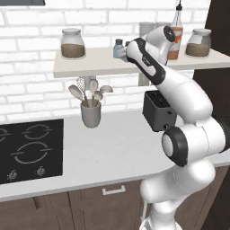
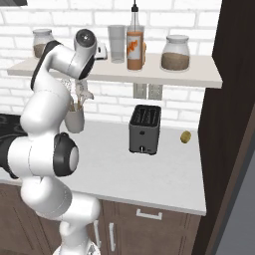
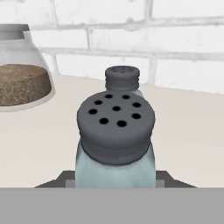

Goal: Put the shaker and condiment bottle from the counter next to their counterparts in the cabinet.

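While gripper [image 3: 114, 186] clamped upright shaker [image 3: 115, 142], twin shaker [image 3: 123, 79] stood just beyond on cabinet [image 3: 192, 131], directly ahead.

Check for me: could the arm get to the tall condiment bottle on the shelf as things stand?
Probably not yet: the gripper seems shut on a shaker, beside its twin shaker. The condiment bottle stands unblocked on the shelf.
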